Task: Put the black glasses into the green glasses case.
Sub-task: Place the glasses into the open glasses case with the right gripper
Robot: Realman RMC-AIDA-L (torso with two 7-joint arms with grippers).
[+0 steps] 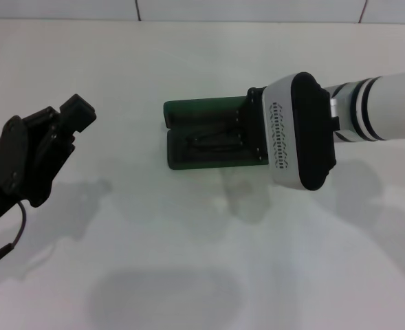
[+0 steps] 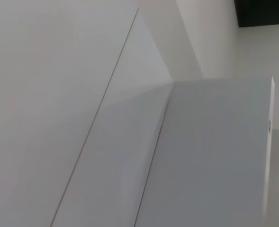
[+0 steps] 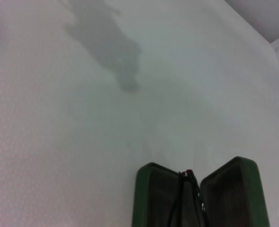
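Observation:
The green glasses case (image 1: pixel 188 113) lies open at the middle of the white table, its two halves side by side. The black glasses (image 1: pixel 212 143) show as a thin dark frame lying inside the nearer half. My right gripper (image 1: pixel 249 130) reaches in from the right and hangs over the case's right end, hiding that end. In the right wrist view the open green glasses case (image 3: pixel 151 198) fills the lower edge, with the thin temple arms of the black glasses (image 3: pixel 181 201) running along its hinge line. My left gripper (image 1: pixel 68 127) is held above the table at the far left, well away from the case.
The white table (image 1: pixel 188 240) spreads all around the case. A tiled wall line runs along the far edge. A loose cable (image 1: pixel 9 240) hangs from the left arm. The left wrist view shows only pale wall panels (image 2: pixel 82 118).

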